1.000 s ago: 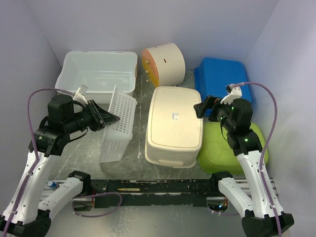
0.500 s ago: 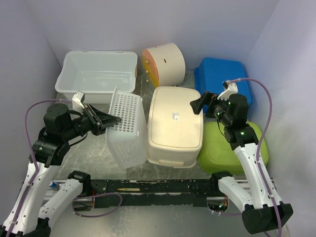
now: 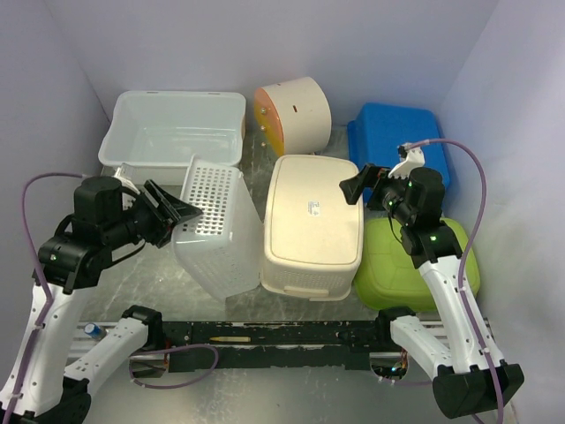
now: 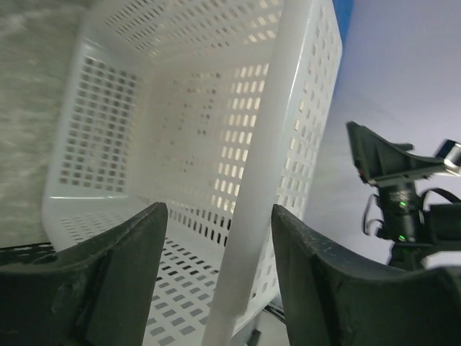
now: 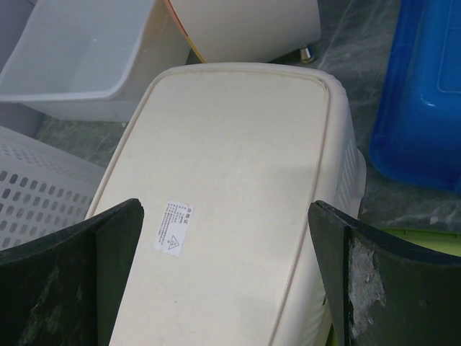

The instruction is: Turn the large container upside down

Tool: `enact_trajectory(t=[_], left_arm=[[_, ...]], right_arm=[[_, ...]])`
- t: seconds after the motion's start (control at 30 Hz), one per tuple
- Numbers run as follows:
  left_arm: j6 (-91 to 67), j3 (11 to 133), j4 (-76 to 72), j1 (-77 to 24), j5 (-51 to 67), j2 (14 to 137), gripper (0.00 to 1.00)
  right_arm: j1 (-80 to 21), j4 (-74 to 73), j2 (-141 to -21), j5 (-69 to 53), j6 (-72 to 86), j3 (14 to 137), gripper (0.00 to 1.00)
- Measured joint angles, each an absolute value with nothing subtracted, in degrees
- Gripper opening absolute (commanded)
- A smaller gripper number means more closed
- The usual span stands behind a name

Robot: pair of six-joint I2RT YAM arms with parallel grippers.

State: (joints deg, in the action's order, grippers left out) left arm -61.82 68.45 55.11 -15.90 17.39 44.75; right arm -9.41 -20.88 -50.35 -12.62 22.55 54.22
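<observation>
So, top view first: the white perforated basket (image 3: 216, 231) sits mid-table, between the clear tub (image 3: 172, 132) at the back left and the cream container (image 3: 313, 221), which is flipped bottom-up. The basket is tipped onto one edge at a slant, with a holed panel facing up and its mouth turned toward the left arm. Its right side is tight against the cream container, and I can't tell if they touch. The left gripper (image 3: 172, 216) is at the basket's left edge with its jaws spread. The right gripper (image 3: 357, 184) hovers over the cream container's far end, wide open and carrying nothing.

The left wrist view looks straight into the basket's inside. The thick rim runs down between the two fingers (image 4: 122, 267) with a gap on the left finger's side only, so to me the rim isn't pinched.

The right wrist view is just the cream container's flat bottom with its sticker, framed by the spread fingers, with nothing between them.

My read is the flip is roughly halfway. The basket is off its base but not mouth-down, so it has yet to go over the rest of the way and settle flat.
</observation>
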Motion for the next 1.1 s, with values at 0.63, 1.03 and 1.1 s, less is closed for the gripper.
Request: enact_trajectory(t=[0.63, 1.03, 1.1], left_arm=[[-50.3, 82.0, 74.0, -15.9, -8.1, 49.7, 0.88], [-42.5, 88.4, 80.5, -15.9, -19.6, 52.7, 0.99], [-40.6, 91.9, 80.5, -15.9, -22.7, 54.0, 0.99]], right_arm=[[-9.4, -20.9, -51.1, -12.7, 22.0, 54.2, 1.00], [-9.4, -20.9, -51.3, -12.7, 22.0, 54.2, 1.00], [-9.4, -20.9, -51.2, -12.7, 22.0, 54.2, 1.00]])
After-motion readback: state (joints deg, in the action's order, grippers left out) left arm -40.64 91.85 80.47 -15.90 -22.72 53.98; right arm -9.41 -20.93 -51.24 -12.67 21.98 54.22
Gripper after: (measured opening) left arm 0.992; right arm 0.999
